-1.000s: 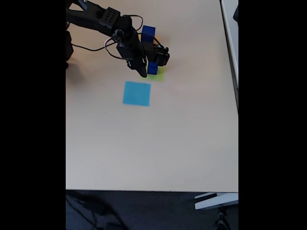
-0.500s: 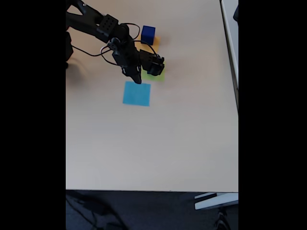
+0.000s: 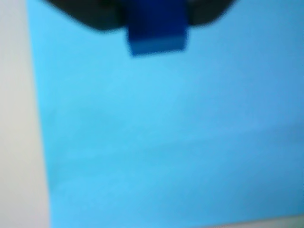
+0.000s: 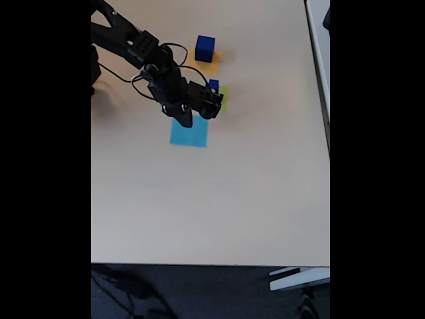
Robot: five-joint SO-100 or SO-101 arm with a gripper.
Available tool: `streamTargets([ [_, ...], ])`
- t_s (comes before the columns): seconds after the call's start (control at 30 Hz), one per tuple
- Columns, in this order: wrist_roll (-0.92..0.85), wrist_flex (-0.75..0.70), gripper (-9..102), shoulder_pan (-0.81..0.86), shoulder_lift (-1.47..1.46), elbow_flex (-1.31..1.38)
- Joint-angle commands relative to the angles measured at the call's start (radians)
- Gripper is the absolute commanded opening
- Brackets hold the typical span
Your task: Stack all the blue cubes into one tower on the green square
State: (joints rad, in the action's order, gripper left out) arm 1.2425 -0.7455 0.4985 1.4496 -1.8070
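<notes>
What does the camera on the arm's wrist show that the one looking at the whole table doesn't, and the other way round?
Wrist view: a dark blue cube up close, clamped between the black fingers. Fixed view: the arm, a big cube on the orange square, and a small cube on the green square. Both: the light blue square and the pale table.

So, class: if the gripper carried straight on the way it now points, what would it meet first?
Most likely the light blue square. In the wrist view the gripper, shut on a small blue cube, points down at it; the gap is unclear.
</notes>
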Motion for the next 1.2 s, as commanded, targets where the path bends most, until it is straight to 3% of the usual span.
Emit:
streamTargets([
  [0.0, 0.037, 0.043, 0, 0.008, 0.034, -0.003],
  [0.5, 0.143, 0.071, 0, -0.012, 0.067, -0.077],
  [1.17, 0.129, 0.094, 6, -0.011, 0.075, -0.074],
])
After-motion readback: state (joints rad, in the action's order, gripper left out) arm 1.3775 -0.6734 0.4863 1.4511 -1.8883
